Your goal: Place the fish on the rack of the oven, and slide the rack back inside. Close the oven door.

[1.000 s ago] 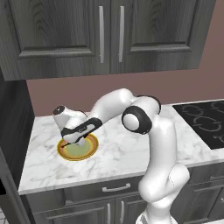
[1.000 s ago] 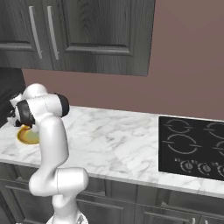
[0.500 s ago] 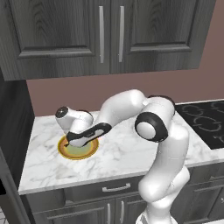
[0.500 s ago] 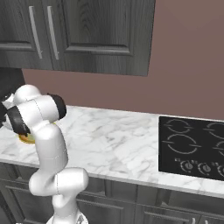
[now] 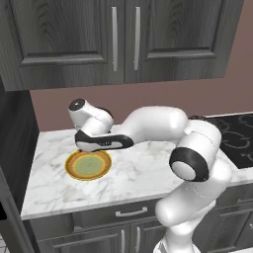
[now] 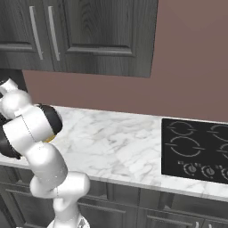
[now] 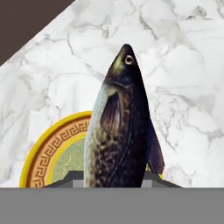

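My gripper (image 5: 98, 139) is shut on the fish (image 5: 106, 143), a slender dark grey-black body held level just above the marble counter (image 5: 143, 175). The fish hangs over the back edge of the round yellow-orange plate (image 5: 88, 165), clear of it. In the hand view the fish (image 7: 121, 127) points away from me, head up, between my fingertips (image 7: 73, 178), with the plate (image 7: 50, 151) below and to the left. The oven, its rack and the oven door are out of view.
A black cooktop (image 5: 238, 137) lies in the counter at the right, also seen from the other side (image 6: 196, 149). Dark upper cabinets (image 5: 123, 39) hang above. A dark tall unit (image 5: 14, 148) bounds the counter's left end.
The gripper has closed on the fish and lifted it off the plate. The arm's elbow has swung toward the right and nearer the cameras.
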Controlling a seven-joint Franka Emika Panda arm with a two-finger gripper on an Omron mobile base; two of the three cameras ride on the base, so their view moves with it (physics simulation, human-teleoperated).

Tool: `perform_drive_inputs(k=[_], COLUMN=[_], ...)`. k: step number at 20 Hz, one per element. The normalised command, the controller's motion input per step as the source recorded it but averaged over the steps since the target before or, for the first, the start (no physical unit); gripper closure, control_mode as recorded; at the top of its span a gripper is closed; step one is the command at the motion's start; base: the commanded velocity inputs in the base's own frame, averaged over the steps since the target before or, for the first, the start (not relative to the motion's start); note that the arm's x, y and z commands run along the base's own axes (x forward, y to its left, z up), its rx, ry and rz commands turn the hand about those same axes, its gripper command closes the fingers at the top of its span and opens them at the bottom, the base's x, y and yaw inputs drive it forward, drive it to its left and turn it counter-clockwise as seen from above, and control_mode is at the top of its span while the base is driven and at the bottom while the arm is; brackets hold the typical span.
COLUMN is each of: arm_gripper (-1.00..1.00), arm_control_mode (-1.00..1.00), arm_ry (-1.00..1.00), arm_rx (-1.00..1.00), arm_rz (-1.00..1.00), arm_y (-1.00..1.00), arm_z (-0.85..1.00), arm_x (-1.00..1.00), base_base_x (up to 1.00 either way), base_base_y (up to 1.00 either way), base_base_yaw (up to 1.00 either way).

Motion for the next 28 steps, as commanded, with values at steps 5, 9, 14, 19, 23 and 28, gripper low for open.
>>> perform_drive_inputs(k=[5,9,14,19,23,28], arm_gripper=[1.0,1.0,1.0,1.0,1.0,1.0], arm_control_mode=[-1.0,-1.0,-1.0,-1.0,-1.0,-1.0], arm_ry=[0.0,0.0,0.0,0.0,0.0,0.0], arm_rx=[0.0,0.0,0.0,0.0,0.0,0.0], arm_rz=[0.01,0.04,0.07,0.01,0.0,0.0], arm_y=[-0.66,-0.75,-0.89,-0.79,-0.85,-0.89], arm_z=[0.27,0.1,0.29,0.12,0.0,0.0], arm_x=[-0.94,-0.87,-0.66,-0.35,-0.29,-0.25], base_base_x=[0.0,0.0,0.0,0.0,0.0,0.0], base_base_y=[0.0,0.0,0.0,0.0,0.0,0.0], base_base_yaw=[0.0,0.0,0.0,0.0,0.0,0.0])
